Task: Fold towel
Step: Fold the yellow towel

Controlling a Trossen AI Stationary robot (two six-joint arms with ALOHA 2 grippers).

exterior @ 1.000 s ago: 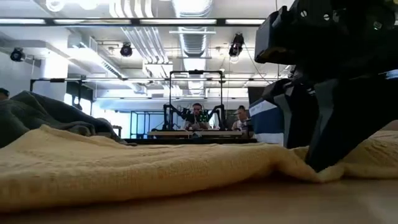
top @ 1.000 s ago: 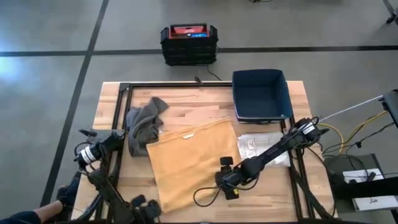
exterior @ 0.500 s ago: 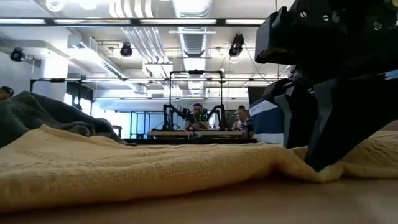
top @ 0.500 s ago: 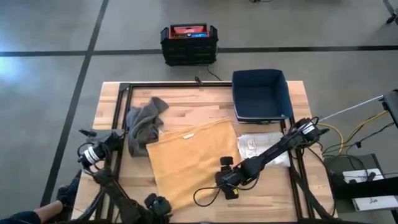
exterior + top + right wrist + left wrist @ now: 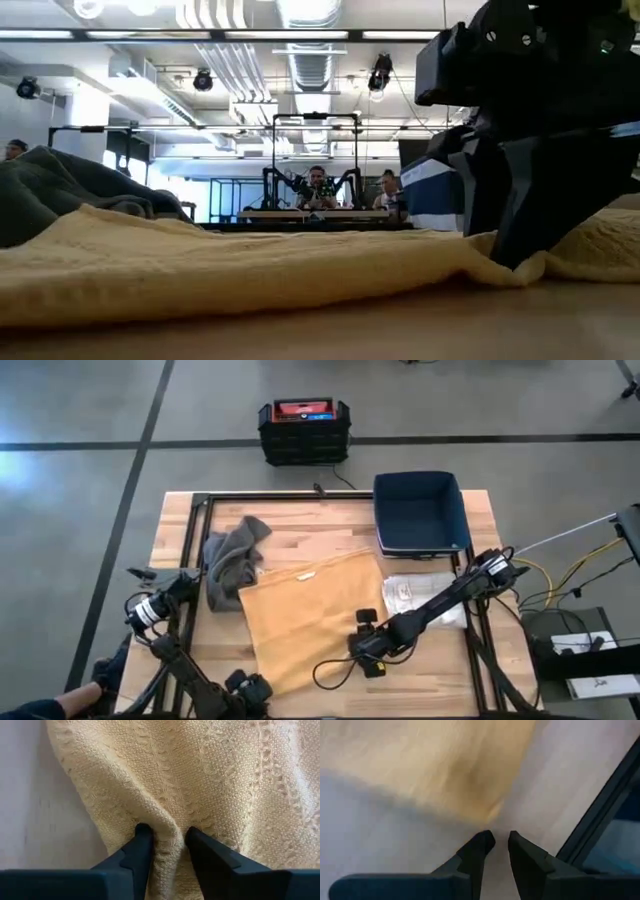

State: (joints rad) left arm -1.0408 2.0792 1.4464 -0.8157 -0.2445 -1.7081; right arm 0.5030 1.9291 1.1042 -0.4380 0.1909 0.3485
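The right gripper [image 5: 164,836] pinches a raised fold of the yellow towel [image 5: 200,780] between its two fingers [image 5: 141,842], at the towel's near right edge. In the high view the right arm [image 5: 440,603] reaches diagonally from the table's right side down to that edge, with the wrist low over the cloth.

The left gripper [image 5: 497,840] has its fingers almost closed, a narrow gap between the tips, holding nothing. It hovers over bare table [image 5: 380,830] just beside the towel's near left corner. The left arm [image 5: 185,660] runs along the table's left side to the front edge.

One yellow towel lies spread flat at the table's centre. One grey cloth [image 5: 232,558] lies crumpled, touching its far left corner. One blue bin [image 5: 420,512] stands at the far right. One clear packet [image 5: 412,596] lies beside the towel's right edge.
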